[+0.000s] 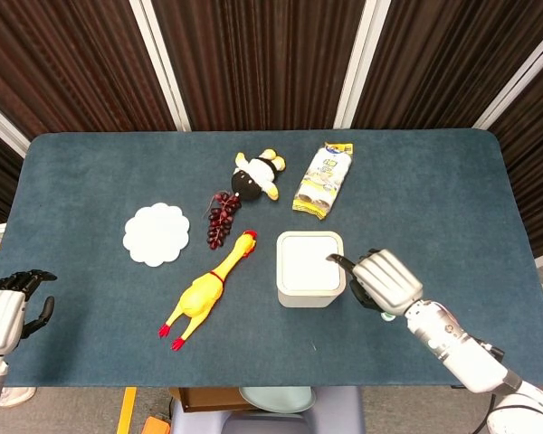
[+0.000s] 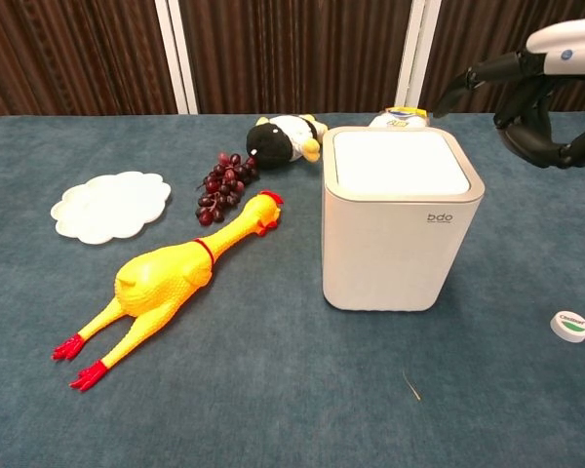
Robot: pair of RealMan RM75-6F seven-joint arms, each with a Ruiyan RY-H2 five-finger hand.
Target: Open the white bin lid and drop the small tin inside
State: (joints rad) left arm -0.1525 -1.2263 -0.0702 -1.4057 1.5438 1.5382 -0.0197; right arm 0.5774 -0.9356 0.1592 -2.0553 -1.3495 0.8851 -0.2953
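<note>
Your left hand (image 1: 4,312) idles empty, fingers loosely apart, at the table's (image 1: 90,353) near-left edge. The white bin (image 1: 309,268), lid closed, sits center-right; your empty right hand (image 1: 385,280) reaches one finger toward its right rim. The small tin (image 2: 570,326) lies right of the bin, below that hand.

The right hand (image 1: 386,279) has a silvery-grey, ridged metallic back and black fingers (image 1: 342,262), and it joins a glossy white forearm (image 1: 457,348) through a grey wrist ring with a small teal spot beside it. In the chest view the same hand (image 2: 536,102) shows black fingers under a silver-grey shell with a blue dot. The left hand (image 1: 7,312) at the near left edge looks alike, with a pale grey-white back and black fingers (image 1: 38,276).
</note>
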